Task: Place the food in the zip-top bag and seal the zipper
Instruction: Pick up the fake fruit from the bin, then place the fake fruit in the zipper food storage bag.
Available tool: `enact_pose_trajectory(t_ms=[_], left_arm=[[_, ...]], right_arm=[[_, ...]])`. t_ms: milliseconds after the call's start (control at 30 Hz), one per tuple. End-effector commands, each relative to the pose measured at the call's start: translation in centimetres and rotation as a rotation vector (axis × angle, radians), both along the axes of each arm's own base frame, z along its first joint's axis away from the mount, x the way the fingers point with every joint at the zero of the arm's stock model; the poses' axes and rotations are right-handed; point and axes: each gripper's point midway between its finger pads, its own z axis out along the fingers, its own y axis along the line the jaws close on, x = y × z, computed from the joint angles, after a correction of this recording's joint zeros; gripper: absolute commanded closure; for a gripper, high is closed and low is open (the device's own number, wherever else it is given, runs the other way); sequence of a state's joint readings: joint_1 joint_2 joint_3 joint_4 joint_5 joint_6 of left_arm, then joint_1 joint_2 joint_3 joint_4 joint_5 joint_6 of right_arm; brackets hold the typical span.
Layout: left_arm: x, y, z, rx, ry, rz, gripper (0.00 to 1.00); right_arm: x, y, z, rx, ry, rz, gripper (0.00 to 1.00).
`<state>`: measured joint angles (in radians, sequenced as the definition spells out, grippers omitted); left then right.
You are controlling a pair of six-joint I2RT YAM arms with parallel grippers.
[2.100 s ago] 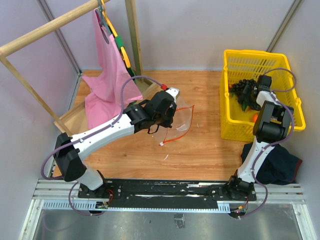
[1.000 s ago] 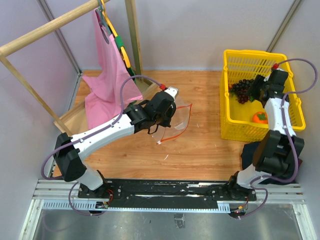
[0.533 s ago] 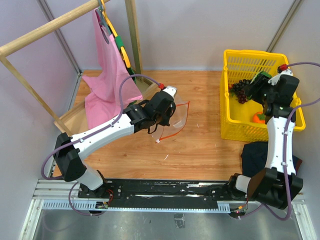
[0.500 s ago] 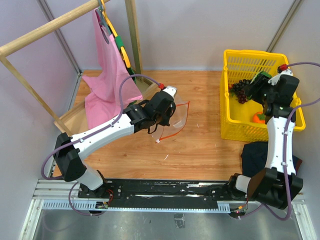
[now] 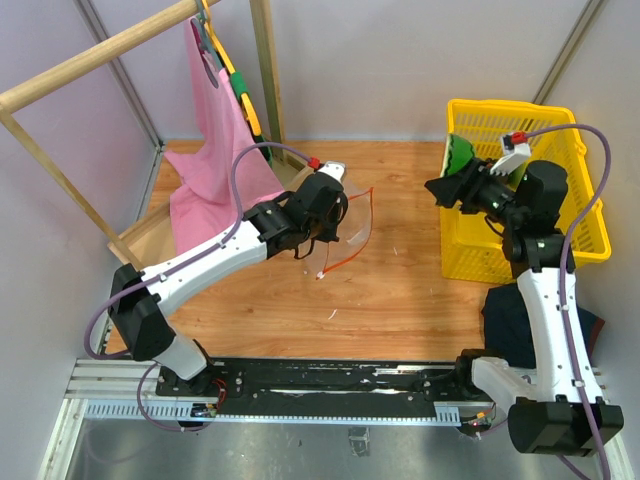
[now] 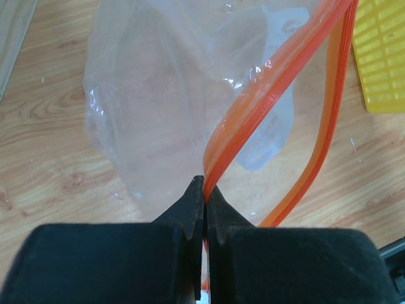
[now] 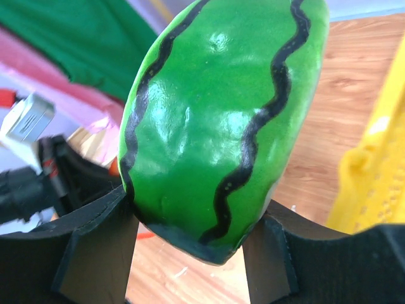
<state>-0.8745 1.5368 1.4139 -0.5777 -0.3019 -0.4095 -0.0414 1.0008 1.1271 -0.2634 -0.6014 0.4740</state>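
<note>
Right now my left tool (image 5: 326, 222) is clenched on the zipper (image 5: 352, 252). In the left wrist view the two black fingertips (image 6: 193, 201) meet tightly on one layer of the orange-red strip (image 6: 272, 69), with no gap between them. The other layer of the strip bows away to the right, so the mouth of the zip-top bag (image 5: 356, 226) stands open. The clear, crinkly bag (image 6: 164, 95) hangs from that pinch above the wooden worktop (image 5: 400, 300), and its white label shows faintly through the plastic. The small white slider (image 5: 322, 274) sits at the lower end of the strip. I cannot tell whether it touches the wood.

My right tool (image 5: 452, 186) is grasping the watermelon slice (image 5: 460, 155). The right wrist view shows it wedged between both fingers (image 7: 95, 247), the green rind with dark wavy stripes (image 7: 221, 120) facing the camera and the red flesh out of view. From above, the slice is held in the air at the left wall of the yellow basket (image 5: 592, 236), with bare worktop between it and the bag. My right arm covers most of the basket's inside, so I cannot make out the other fruits.

A pink cloth (image 5: 215, 150) hangs from the wooden rack (image 5: 100, 55) at the back left, and a dark cloth (image 5: 512, 318) lies on the worktop near the front of the basket.
</note>
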Motion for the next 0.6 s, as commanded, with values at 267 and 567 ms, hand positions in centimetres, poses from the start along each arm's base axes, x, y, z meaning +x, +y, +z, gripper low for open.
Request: enact_pose_trajectory(t_ms=[267, 567], left_arm=[[2.1, -0.6, 0.9, -0.085, 0.024, 0.052, 1.0], [2.4, -0.9, 0.4, -0.091, 0.043, 0.058, 1.0]], right_arm=[[-6.5, 9.4, -2.2, 0.085, 0.058, 0.431, 0.99], [-9.5, 13.4, -5.4, 0.141, 0.17, 0.587, 0.99]])
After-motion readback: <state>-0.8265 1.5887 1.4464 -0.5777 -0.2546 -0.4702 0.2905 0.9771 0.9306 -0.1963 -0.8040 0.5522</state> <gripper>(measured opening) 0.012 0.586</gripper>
